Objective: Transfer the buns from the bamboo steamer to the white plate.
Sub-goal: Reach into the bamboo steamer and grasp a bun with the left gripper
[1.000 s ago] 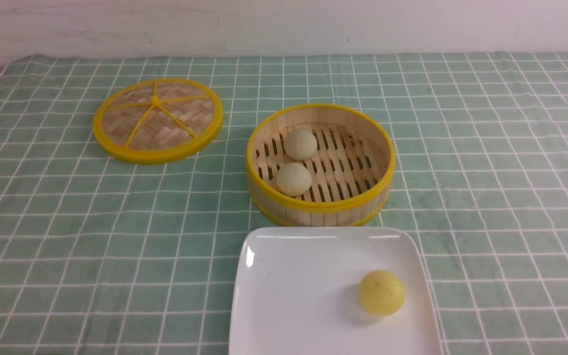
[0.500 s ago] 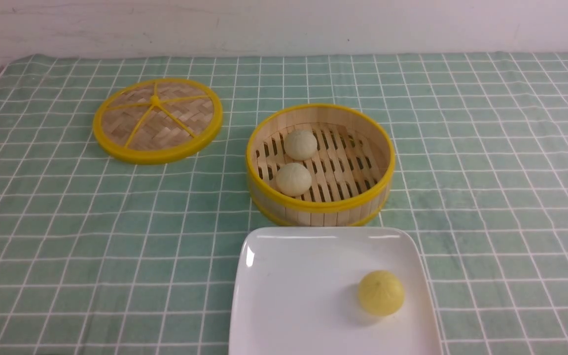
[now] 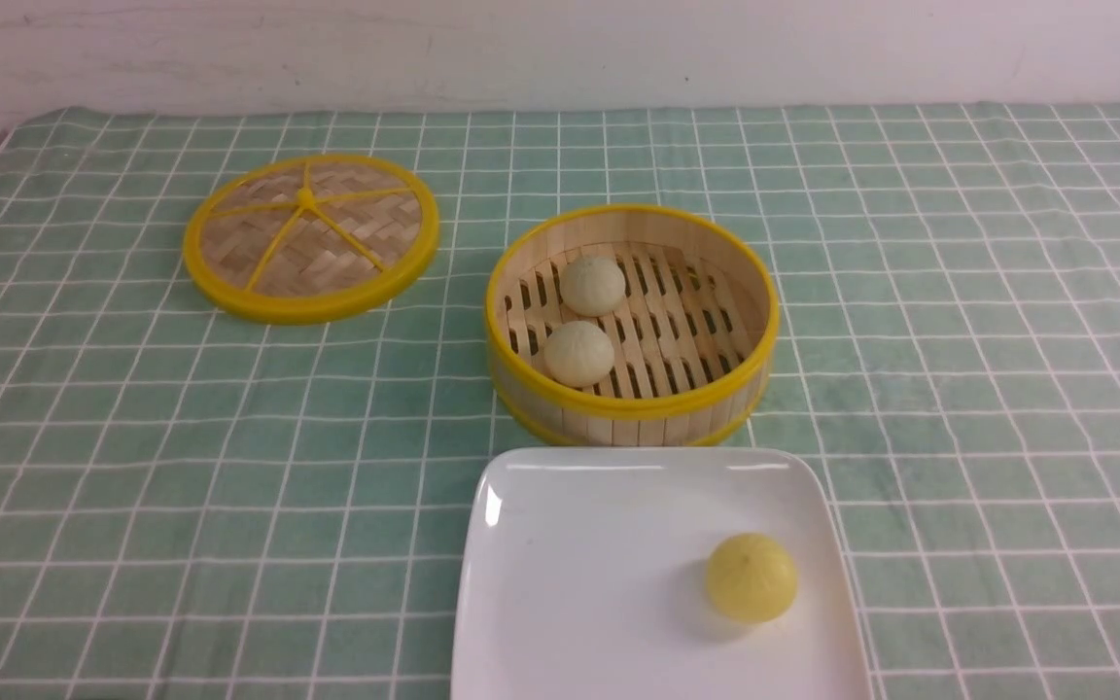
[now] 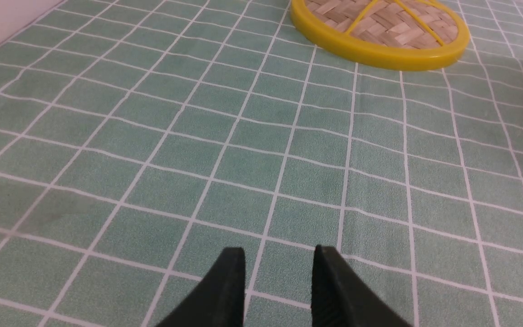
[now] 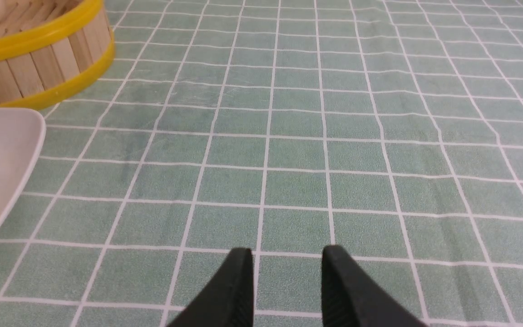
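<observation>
At centre of green checked tablecloth (image 3: 959, 340), found bamboo steamer (image 3: 630, 413) upright and uncovered. Counted both buns inside it, on the slotted floor toward its left side: far bun (image 3: 592, 285) and near bun (image 3: 578, 353), close together, contact between them not determinable. Located white plate (image 3: 579, 564) directly in front of the steamer, edge to wall; touching or just apart, cannot tell. Noted one yellow bun (image 3: 751, 577) resting on the plate's right portion. Recorded flat woven lid (image 3: 310, 236) lying on the cloth left of and behind the steamer, clear of it.

Checked left gripper (image 4: 278, 250) from its wrist camera: low over bare cloth, jaws parted by a narrow gap, gripping nothing. Sighted lid well ahead of it and only a sliver of steamer rim at frame edge; buns out of that view, well apart from this tool.

Checked right gripper (image 5: 288, 250) likewise: low over bare cloth, jaws narrowly parted, empty. Sighted steamer wall and plate corner off to one side, open cloth between them and the fingertips. Placed both buns well apart from this tool too, no contact.
</observation>
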